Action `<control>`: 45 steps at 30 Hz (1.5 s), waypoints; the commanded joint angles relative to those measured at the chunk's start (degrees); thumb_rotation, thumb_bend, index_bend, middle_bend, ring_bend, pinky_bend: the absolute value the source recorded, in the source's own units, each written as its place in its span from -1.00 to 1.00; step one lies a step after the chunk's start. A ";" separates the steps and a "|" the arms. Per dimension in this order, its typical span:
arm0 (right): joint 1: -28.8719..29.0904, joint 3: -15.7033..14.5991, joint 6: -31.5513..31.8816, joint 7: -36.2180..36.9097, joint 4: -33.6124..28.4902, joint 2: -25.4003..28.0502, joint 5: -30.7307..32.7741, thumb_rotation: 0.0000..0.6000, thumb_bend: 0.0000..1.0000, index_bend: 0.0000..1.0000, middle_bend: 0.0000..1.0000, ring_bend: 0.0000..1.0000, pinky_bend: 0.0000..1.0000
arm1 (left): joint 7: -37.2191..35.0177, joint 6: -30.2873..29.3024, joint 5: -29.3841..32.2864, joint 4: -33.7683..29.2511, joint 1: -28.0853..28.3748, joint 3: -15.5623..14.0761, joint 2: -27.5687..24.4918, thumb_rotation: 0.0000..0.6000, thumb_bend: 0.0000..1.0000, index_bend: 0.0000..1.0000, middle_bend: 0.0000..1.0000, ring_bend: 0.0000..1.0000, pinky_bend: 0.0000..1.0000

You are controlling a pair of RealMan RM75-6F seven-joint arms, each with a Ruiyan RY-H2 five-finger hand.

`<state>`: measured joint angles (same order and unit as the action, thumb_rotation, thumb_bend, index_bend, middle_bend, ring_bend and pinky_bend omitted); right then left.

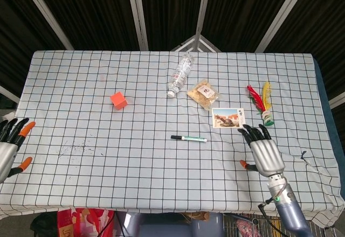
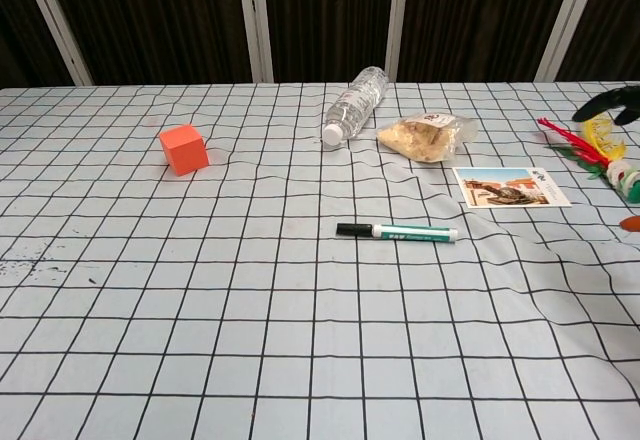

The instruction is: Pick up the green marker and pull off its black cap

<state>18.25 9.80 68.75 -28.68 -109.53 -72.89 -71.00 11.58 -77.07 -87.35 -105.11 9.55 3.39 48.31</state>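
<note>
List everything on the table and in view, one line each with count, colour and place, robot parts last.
green marker: one, white-green body with black cap on its left end, lying flat mid-table
cube: one, orange, left of centre
water bottle: one, clear, lying on its side at the far middle
snack bag: one, clear with tan contents, right of the bottle
photo card: one, white-bordered picture, right of the marker
shuttlecock: one, red and yellow feathers, far right
tablecloth: one, white with black grid
left robot hand: one, black fingers with orange tips, left table edge, open
right robot hand: one, silver with black fingers, over the table below the card, open
</note>
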 commanded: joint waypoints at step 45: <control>21.91 6.91 -3.11 -17.18 27.23 -33.27 26.19 1.00 -0.44 -0.11 -0.65 -0.67 -0.83 | -2.48 -3.69 0.89 4.79 0.09 -0.07 0.55 1.00 -0.23 -0.77 -0.90 -1.00 -1.00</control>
<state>39.98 16.63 65.77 -46.14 -82.64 -106.02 -45.00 9.05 -80.72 -86.46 -100.29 9.65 3.31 48.88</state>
